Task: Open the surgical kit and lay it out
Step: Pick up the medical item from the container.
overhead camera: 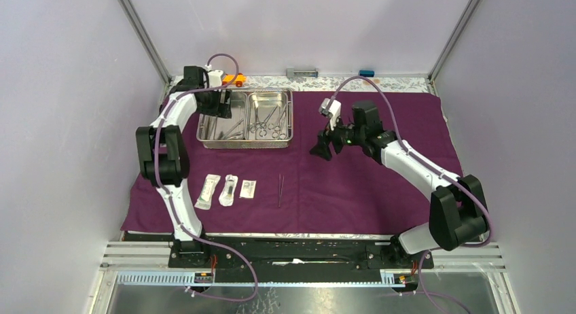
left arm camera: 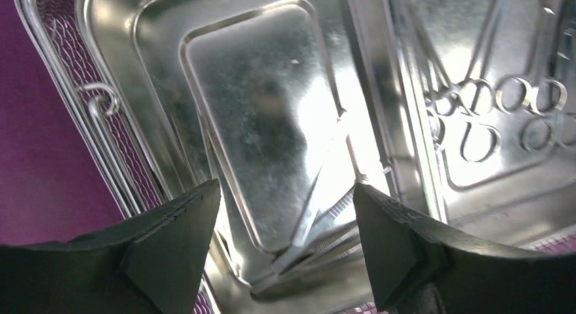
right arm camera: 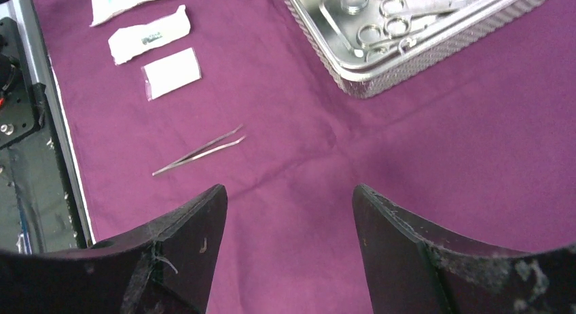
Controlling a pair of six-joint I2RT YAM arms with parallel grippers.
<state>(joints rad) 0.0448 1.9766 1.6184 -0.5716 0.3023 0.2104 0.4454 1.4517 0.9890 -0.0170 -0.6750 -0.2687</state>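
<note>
Across the tabletop (overhead camera: 401, 83) spreads the purple cloth (overhead camera: 380, 185), with the steel tray (overhead camera: 244, 145) near its 11 o'clock corner. The left gripper (left arm camera: 285, 192) hangs over the tray's left compartment, jaws apart and empty. The right gripper (right arm camera: 289, 195) hovers over bare cloth at the tray's 3 o'clock, also apart and empty. Below the left gripper lies a thin steel instrument (left arm camera: 326, 215), its long axis running 7 to 1 o'clock in the wrist view. The left arm is plainly nearer; a slight wrist turn would likely square the grip.
</note>
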